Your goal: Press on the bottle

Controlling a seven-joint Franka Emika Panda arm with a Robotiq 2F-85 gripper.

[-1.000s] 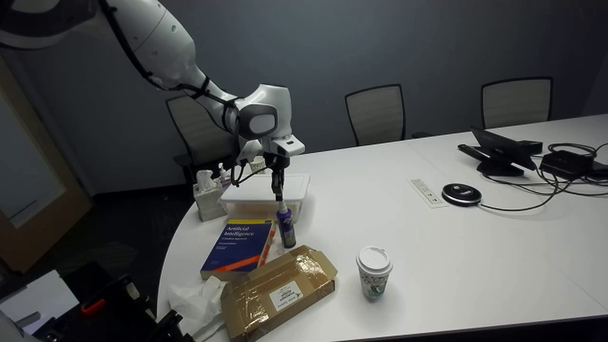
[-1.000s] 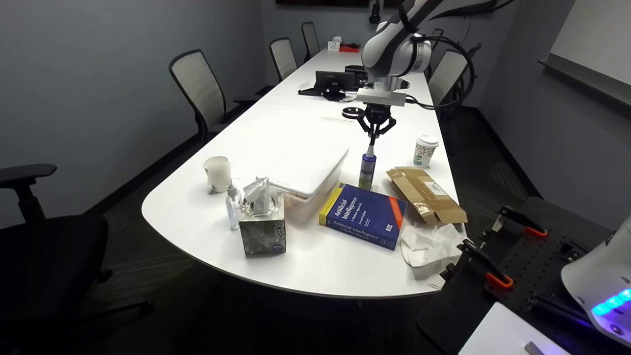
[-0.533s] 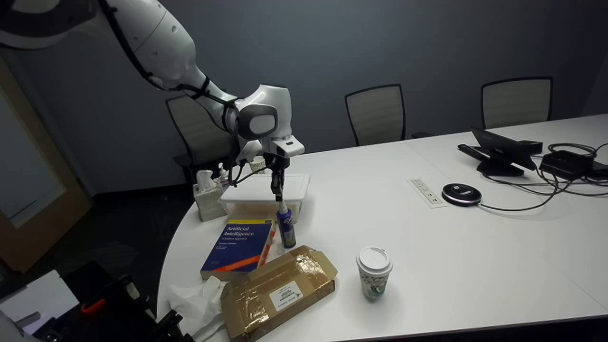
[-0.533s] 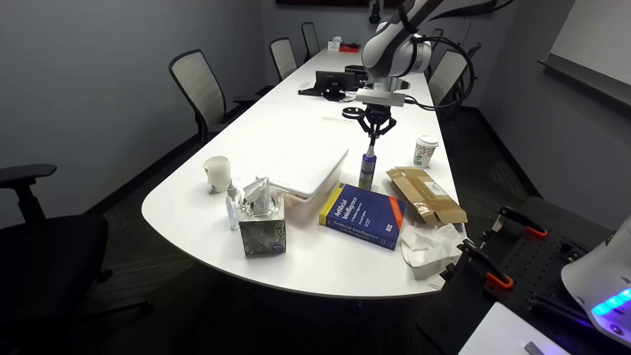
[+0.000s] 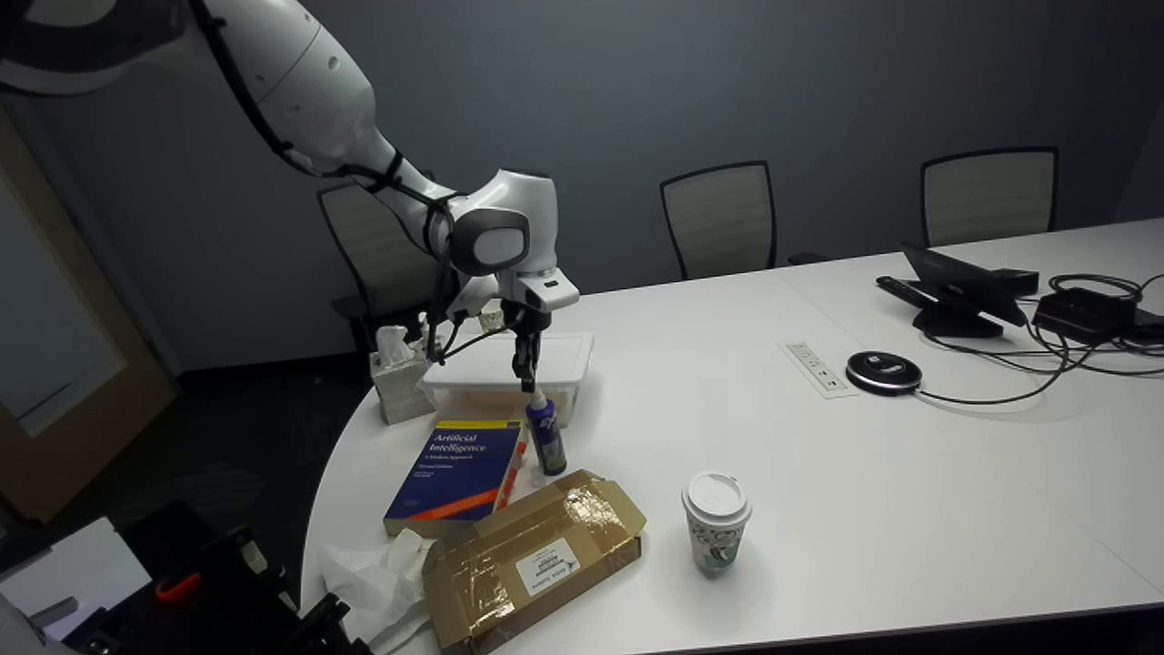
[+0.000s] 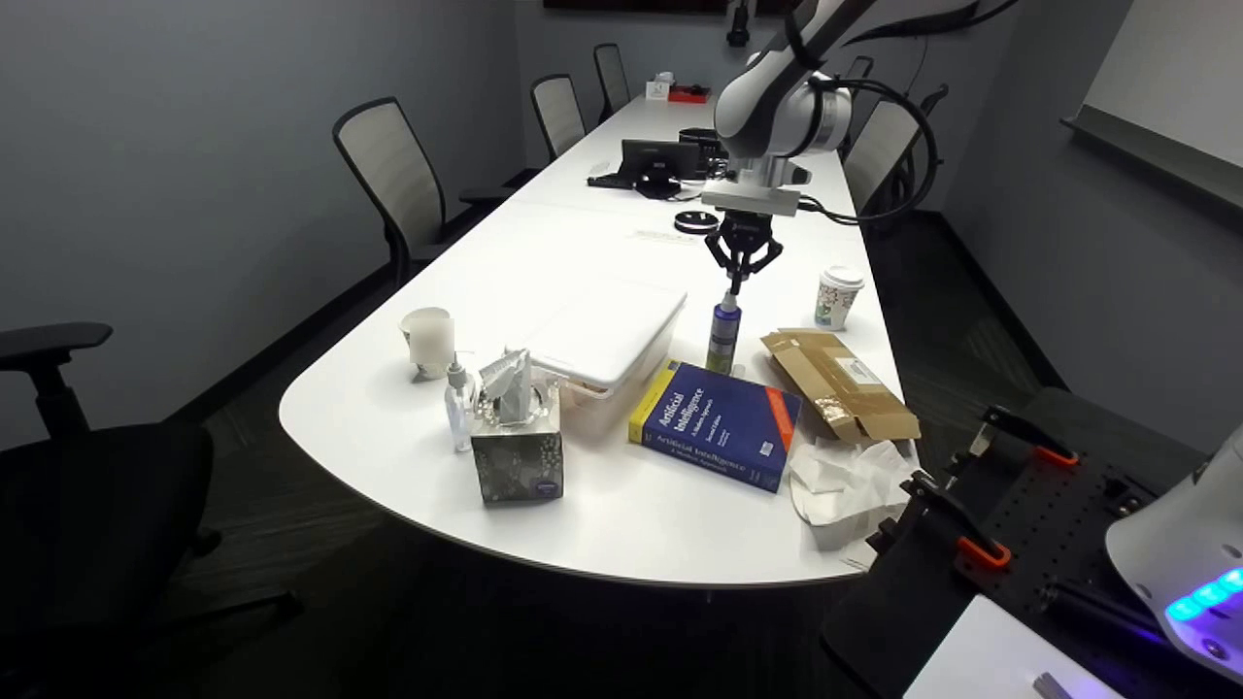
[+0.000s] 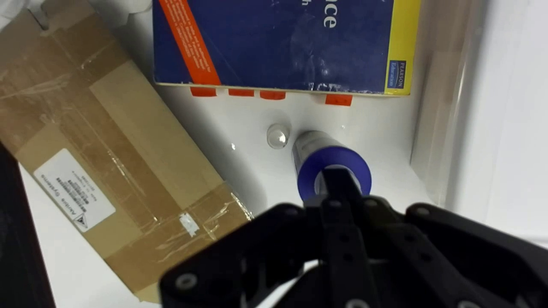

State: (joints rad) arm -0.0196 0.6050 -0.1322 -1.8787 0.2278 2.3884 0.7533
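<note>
Just below the gripper (image 6: 735, 287) from where I stand: bottle (image 6: 723, 338), long axis near upright, top at the tips, contact can't confirm. Fingers (image 7: 340, 188) together, nothing held. Coming press likely straight down.

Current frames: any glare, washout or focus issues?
In an exterior view, glare on the taped cardboard box; in an exterior view, the white bin lid nearly merges with the bright tabletop; in the wrist view, the dark jaws look out of focus and hide part of the bottle.
</note>
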